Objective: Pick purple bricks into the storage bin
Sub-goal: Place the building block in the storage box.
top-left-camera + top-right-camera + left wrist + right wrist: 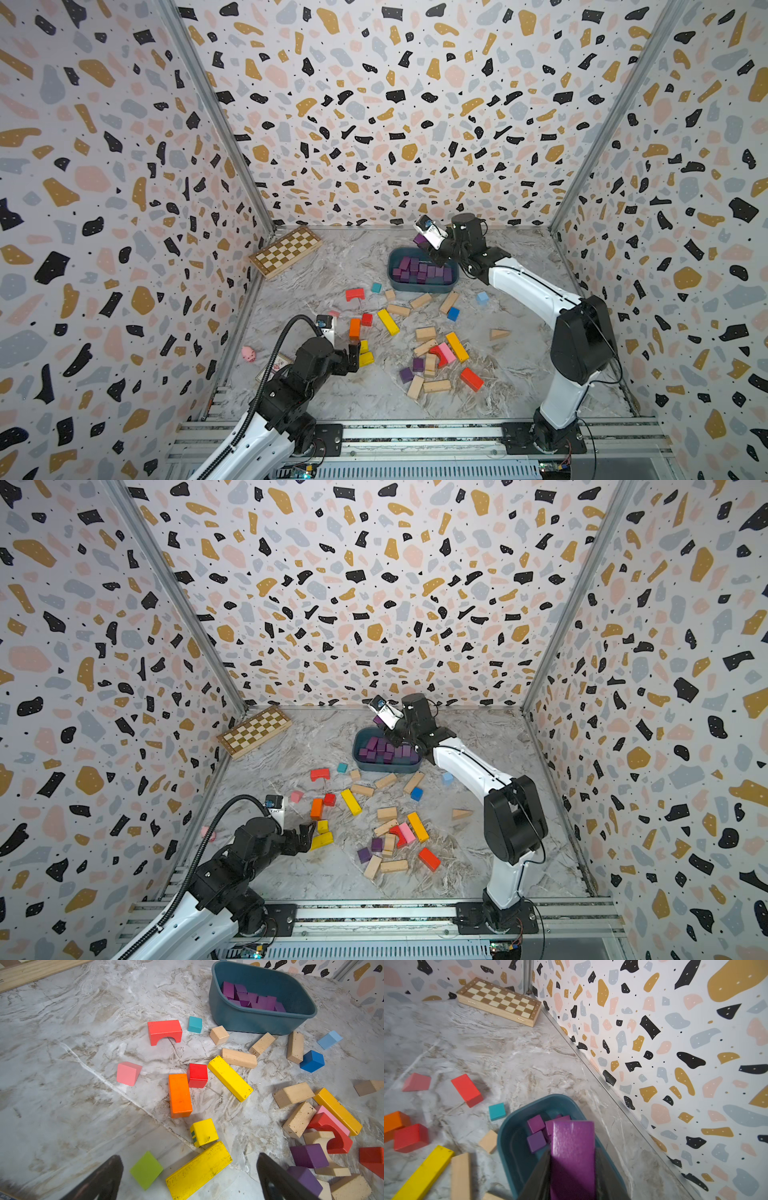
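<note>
Tabletop with two robot arms and scattered coloured blocks on a marble table (374, 399). Right gripper (572, 1159) pinches a purple bar (572, 1136) between its jaws and holds it raised above the bin (424, 286), a teal tub near the back wall. Bin already contains a heap of purple bricks (422, 270). Two more purple cubes (418, 364) lie just beside each other near the front of the table, against plain wooden blocks (430, 365). Left gripper (189, 1159) has its jaws spread wide and empty, low over yellow blocks (198, 1169) on the left side. Chessboard (286, 250) sits in the far left corner
</note>
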